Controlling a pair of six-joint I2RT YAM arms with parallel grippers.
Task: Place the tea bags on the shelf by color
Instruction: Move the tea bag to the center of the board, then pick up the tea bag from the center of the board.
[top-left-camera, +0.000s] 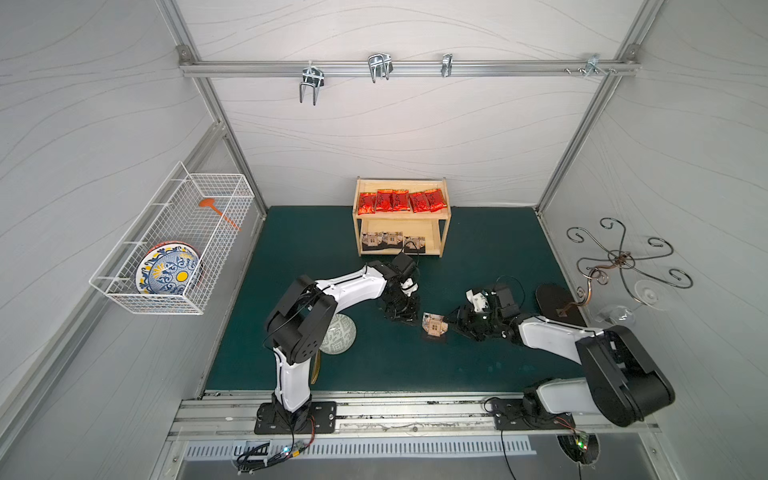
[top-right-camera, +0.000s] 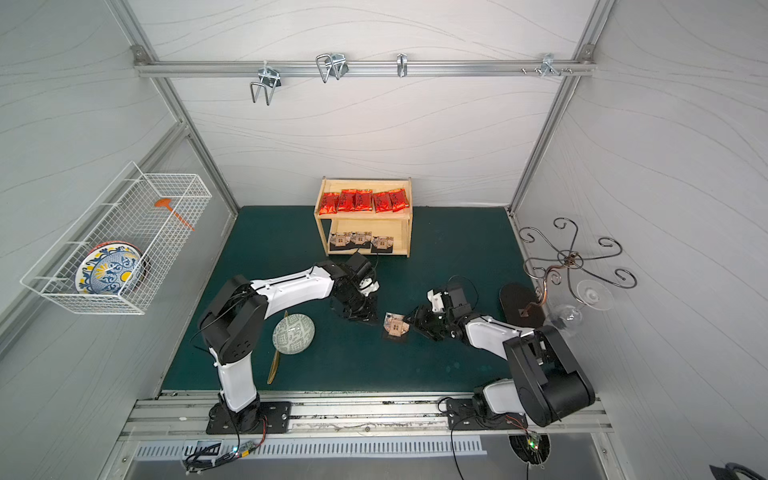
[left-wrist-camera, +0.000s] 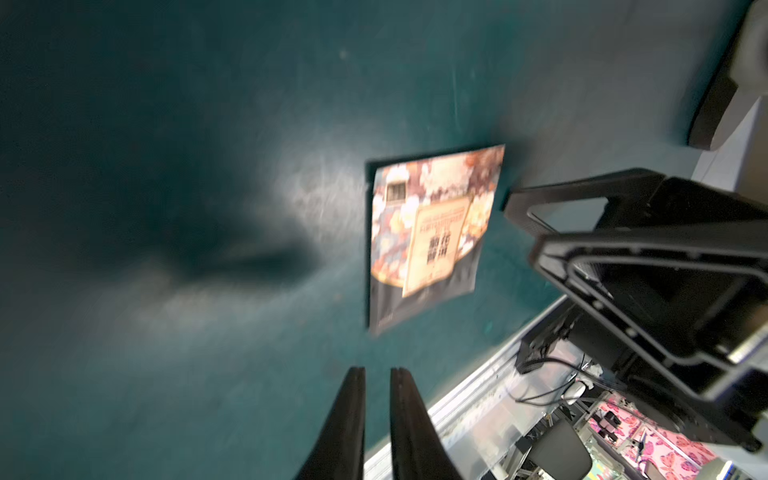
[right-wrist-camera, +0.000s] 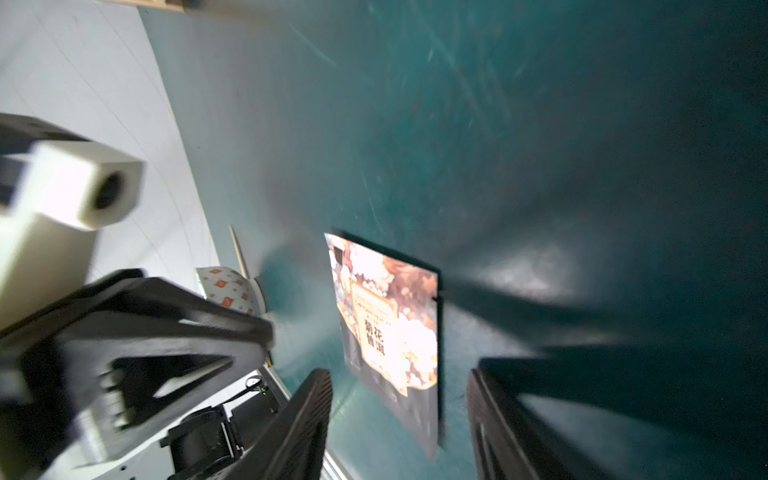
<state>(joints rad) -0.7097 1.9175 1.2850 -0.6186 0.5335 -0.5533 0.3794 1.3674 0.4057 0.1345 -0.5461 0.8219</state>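
The left gripper (left-wrist-camera: 377, 370) is drawn narrow, with nothing between its jaws. The right gripper (right-wrist-camera: 399, 372) is held wide, with nothing gripped. Between the two, a tan pouch (top-left-camera: 433, 327) is seen lying flat near the middle of the mat (top-left-camera: 374, 365), close by the right jaws. At the mat's back edge the shelf (top-left-camera: 444, 232) is stocked, with five red sachets (top-left-camera: 401, 200) above and three pouches (top-left-camera: 392, 240) below.
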